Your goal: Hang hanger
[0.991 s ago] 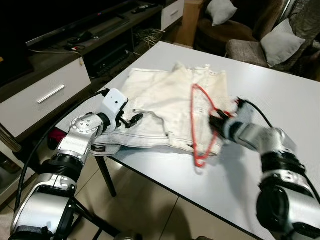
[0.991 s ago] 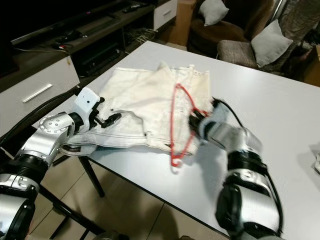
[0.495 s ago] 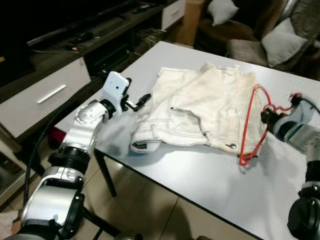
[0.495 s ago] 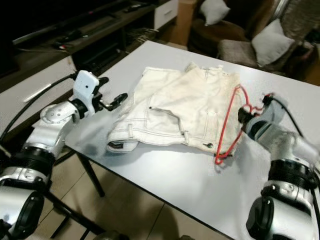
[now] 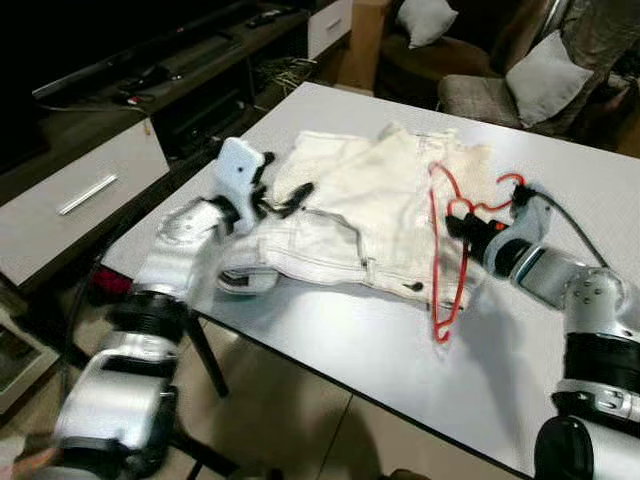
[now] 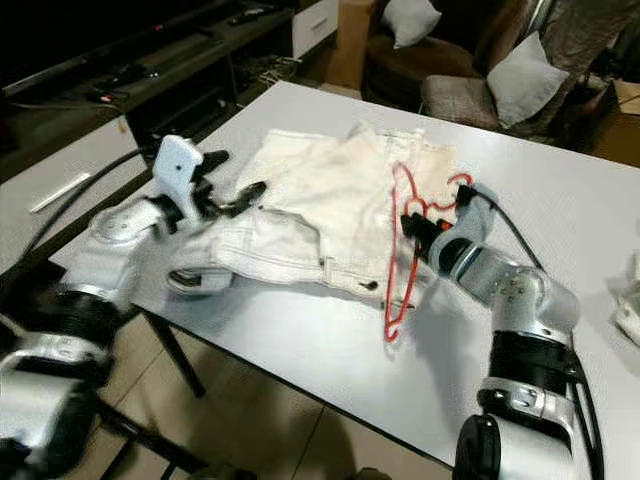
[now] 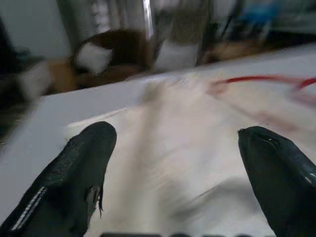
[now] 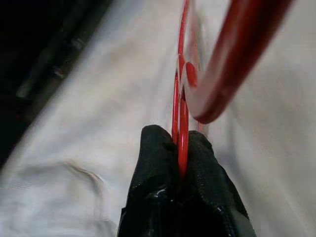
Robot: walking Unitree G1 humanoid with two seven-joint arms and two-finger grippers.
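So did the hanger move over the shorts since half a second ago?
Yes. The hanger, pinched by the right gripper, moved from the shorts' right edge back toward their middle.

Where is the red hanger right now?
The red hanger is held above the white shorts on the white table, toward the robot's right, pinched in the right claw.

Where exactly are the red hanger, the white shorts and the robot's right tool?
red hanger point(image 5: 436, 262): left eye view, on its long straight bar.
white shorts point(image 5: 370, 215): left eye view, on the middle of the cloth.
right tool point(image 8: 181, 163): right wrist view, between its black fingertips pinching the wire.
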